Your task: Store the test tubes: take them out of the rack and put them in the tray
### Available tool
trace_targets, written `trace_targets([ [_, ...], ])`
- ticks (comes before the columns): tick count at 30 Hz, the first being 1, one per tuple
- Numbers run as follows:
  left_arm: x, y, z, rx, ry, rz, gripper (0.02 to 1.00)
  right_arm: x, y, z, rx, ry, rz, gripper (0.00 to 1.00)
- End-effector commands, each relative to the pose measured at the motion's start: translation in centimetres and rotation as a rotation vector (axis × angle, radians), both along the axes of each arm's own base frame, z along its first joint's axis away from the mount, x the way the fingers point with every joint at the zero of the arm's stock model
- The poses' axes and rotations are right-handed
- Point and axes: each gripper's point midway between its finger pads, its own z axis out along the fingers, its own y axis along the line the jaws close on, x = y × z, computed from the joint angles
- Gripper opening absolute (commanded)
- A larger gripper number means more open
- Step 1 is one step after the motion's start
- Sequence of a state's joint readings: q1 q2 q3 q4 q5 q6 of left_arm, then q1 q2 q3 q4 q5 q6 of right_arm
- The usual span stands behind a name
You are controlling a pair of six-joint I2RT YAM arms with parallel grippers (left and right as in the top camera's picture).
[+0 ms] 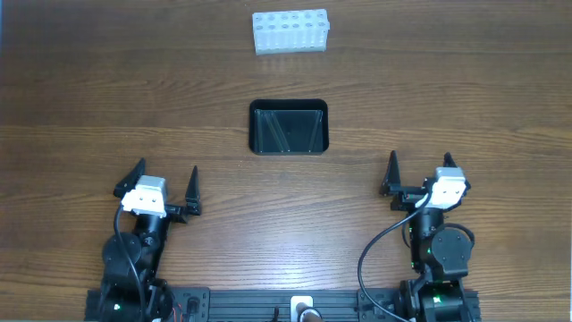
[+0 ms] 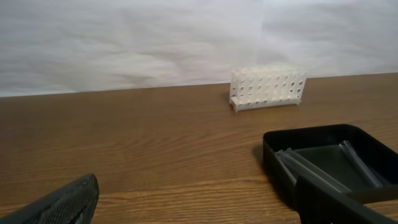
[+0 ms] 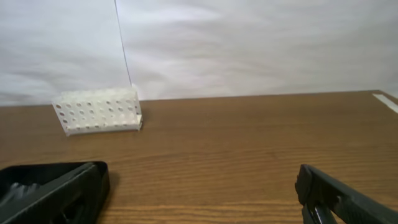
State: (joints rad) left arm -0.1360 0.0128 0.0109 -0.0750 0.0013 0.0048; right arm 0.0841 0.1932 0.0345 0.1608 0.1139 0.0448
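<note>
left gripper and right gripper sit at the near side of the desk, fingers wide open, holding nothing. clear test tubes lie in the black tray. the white rack behind it looks empty, so i'd check every hole slowly before reaching out

Test tubes in tray, rack behind it

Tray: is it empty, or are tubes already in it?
Not empty. Several clear test tubes lie flat inside the black tray, visible from the left wrist and top views.
</note>
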Motion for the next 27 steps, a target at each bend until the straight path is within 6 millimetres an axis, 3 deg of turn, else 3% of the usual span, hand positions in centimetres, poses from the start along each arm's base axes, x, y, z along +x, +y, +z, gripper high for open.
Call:
trace_targets([
  [1, 0.0, -0.1, -0.1, 0.009, -0.003, -0.009, 1.000, -0.3, -0.9, -0.8, -0.002, 0.002, -0.066, 0.991],
  [20, 0.0, -0.1, -0.1, 0.009, -0.003, -0.009, 1.000, -1.2, -0.4, -2.6, -0.075, 0.070, -0.017, 0.993],
  [27, 0.0, -0.1, -0.1, 0.009, -0.003, -0.009, 1.000, -1.2, 0.9, -3.0, -0.055, 0.080, 0.061, 0.991],
])
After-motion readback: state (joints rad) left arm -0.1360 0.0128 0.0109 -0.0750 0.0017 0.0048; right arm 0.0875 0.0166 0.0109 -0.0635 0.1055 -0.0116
